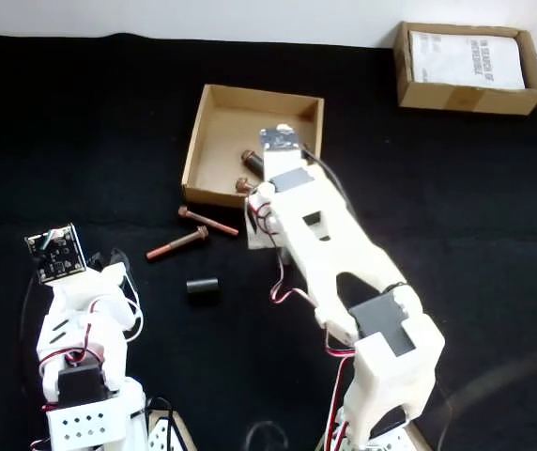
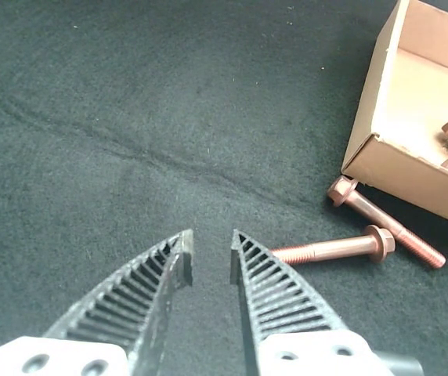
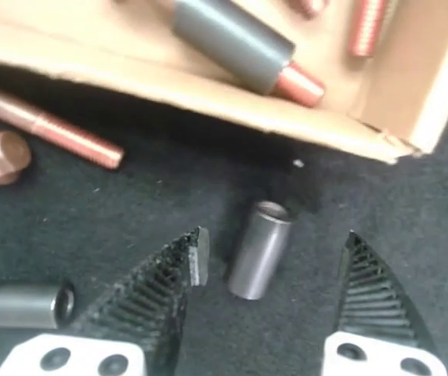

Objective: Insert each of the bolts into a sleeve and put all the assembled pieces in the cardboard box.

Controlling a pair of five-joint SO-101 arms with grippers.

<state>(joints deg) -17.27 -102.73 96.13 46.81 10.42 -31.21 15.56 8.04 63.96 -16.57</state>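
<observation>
My right gripper (image 3: 277, 249) is open just in front of the cardboard box (image 3: 208, 95), with a dark grey sleeve (image 3: 259, 249) lying on the mat between its fingers. Inside the box lies an assembled bolt and sleeve (image 3: 240, 39) and another bolt (image 3: 365, 27). My left gripper (image 2: 211, 252) is open a little above bare mat, nothing in it. Two loose copper bolts (image 2: 334, 249) (image 2: 384, 222) lie beyond it, near the box corner (image 2: 400, 168). From above, these bolts (image 1: 176, 244) (image 1: 207, 221) lie left of the right arm (image 1: 306, 225), and a second sleeve (image 1: 203, 288) sits below them.
A second cardboard box (image 1: 466, 89) holding a printed sheet stands at the back right. The black mat (image 1: 109, 141) covers the table. Open mat lies left of the task box and on the far right. Wires trail from both arm bases.
</observation>
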